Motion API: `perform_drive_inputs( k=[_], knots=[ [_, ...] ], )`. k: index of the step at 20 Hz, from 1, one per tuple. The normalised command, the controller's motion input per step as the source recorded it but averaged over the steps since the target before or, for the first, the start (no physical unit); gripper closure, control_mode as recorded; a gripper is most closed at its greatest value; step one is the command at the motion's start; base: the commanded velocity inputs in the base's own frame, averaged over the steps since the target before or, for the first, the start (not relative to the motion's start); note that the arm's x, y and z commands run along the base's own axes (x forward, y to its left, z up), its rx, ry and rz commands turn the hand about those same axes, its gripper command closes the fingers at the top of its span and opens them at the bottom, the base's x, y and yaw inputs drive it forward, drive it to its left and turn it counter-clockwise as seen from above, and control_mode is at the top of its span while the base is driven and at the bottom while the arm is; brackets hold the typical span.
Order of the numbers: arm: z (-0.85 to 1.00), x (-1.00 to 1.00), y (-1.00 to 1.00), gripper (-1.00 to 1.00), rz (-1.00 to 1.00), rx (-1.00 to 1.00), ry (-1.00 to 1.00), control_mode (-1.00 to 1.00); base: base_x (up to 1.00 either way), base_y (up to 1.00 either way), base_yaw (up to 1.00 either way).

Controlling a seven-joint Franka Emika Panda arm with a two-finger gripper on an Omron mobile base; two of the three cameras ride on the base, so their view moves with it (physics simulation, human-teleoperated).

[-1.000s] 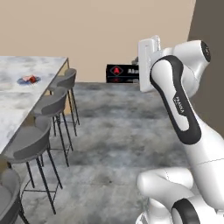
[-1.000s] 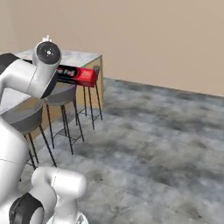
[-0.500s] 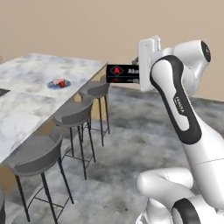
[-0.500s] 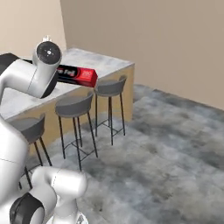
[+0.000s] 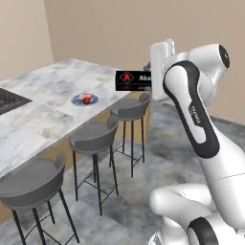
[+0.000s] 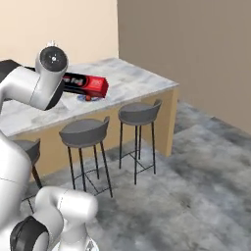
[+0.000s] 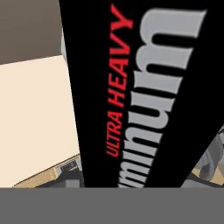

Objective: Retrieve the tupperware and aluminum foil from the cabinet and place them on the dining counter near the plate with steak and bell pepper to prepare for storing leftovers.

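The aluminum foil (image 5: 133,80), a long black box with a red triangle logo, hangs level in the air, and my gripper (image 5: 154,76) is shut on it at chest height. From the right the aluminum foil (image 6: 86,84) shows its red end, poking out past my arm above the dining counter's (image 6: 132,81) near edge. Up close the aluminum foil (image 7: 144,96) shows white and red lettering and hides my fingertips. On the dining counter (image 5: 48,91) lies the blue plate (image 5: 85,99) with steak and bell pepper, left of and below the box. The tupperware and the cabinet are out of view.
Three grey round stools (image 5: 129,109) (image 5: 93,139) (image 5: 31,179) line the counter's near side, between my base and the marble top. A black inset cooktop (image 5: 9,99) sits at the far left. Grey floor stretches to the right (image 6: 196,171) up to the beige walls.
The whole scene has shifted: the base has moved, so the dining counter and stools now look nearer and more side-on. The foil box stays in my gripper.
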Motion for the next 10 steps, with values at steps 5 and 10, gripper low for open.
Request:
perform_drive_inputs(
  k=[5, 10],
  knots=[
    [0.0, 0.0, 0.0, 1.0, 0.0, 0.0, 0.0, 1.0, 1.0, -0.73, 0.45],
    [0.0, 0.0, 0.0, 1.0, 0.0, 0.0, 0.0, 1.0, 1.0, -0.75, 0.45]
  ],
)
